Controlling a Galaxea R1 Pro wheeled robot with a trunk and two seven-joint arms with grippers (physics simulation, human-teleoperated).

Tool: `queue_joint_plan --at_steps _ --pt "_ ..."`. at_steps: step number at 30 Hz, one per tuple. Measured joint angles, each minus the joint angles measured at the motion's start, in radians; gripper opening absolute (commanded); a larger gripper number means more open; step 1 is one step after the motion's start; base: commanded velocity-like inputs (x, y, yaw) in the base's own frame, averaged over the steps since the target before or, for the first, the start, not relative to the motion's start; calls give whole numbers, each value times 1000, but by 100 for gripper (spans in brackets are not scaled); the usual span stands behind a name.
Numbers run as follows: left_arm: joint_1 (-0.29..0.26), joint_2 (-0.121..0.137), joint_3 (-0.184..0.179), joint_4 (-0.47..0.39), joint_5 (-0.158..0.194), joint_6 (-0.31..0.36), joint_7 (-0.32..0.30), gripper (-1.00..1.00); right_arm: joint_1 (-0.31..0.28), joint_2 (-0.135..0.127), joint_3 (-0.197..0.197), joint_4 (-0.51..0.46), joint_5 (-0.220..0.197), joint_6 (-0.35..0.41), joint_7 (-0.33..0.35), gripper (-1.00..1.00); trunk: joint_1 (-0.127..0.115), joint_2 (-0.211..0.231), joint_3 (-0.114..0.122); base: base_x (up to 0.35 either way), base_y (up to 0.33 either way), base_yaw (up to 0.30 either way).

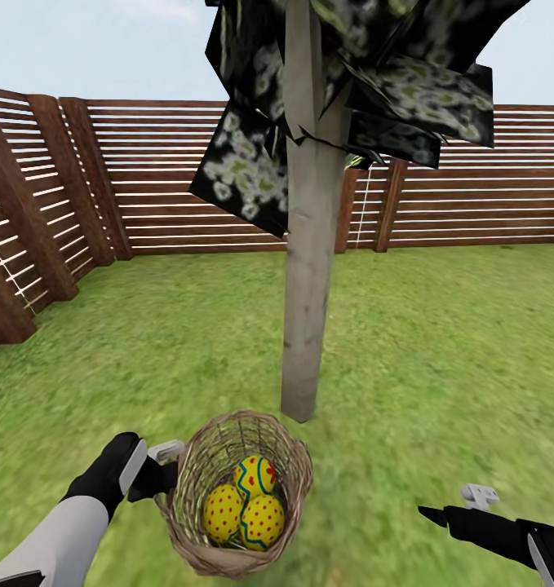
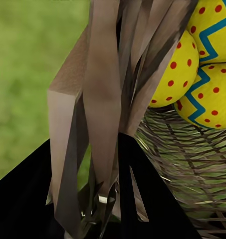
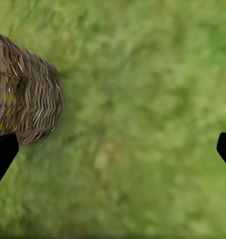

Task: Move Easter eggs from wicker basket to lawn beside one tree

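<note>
Your left gripper (image 1: 172, 466) pinches rim of round tan wicker basket (image 1: 219, 456), near pale grey tree trunk (image 1: 309, 269). Three yellow dotted eggs (image 1: 245, 507) inside. Right gripper (image 1: 448, 505) wide open, empty. Next: reach right, lift one egg, lay on green lawn (image 1: 440, 367) by trunk.

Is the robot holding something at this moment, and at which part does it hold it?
The left gripper holds the wicker basket at its rim, on the side facing that arm. The right gripper is open and holds nothing.
</note>
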Motion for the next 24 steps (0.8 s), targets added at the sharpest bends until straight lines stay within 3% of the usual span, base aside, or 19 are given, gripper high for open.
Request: queue_joint_plan --at_steps 16,17,18,24 --pt "-1 1 1 -44 -4 51 -1 -100 0 0 0 0 0 0 0 100 27 -49 -22 0 0 0" --pt "-1 1 1 -43 -3 51 -1 100 0 0 0 0 0 0 0 100 27 -49 -22 0 0 0" --pt "-1 2 2 -8 13 2 -2 100 0 0 0 0 0 0 0 100 27 -49 -22 0 0 0" --pt "0 3 3 -2 16 0 -1 100 0 0 0 0 0 0 0 100 27 -49 -22 0 0 0"
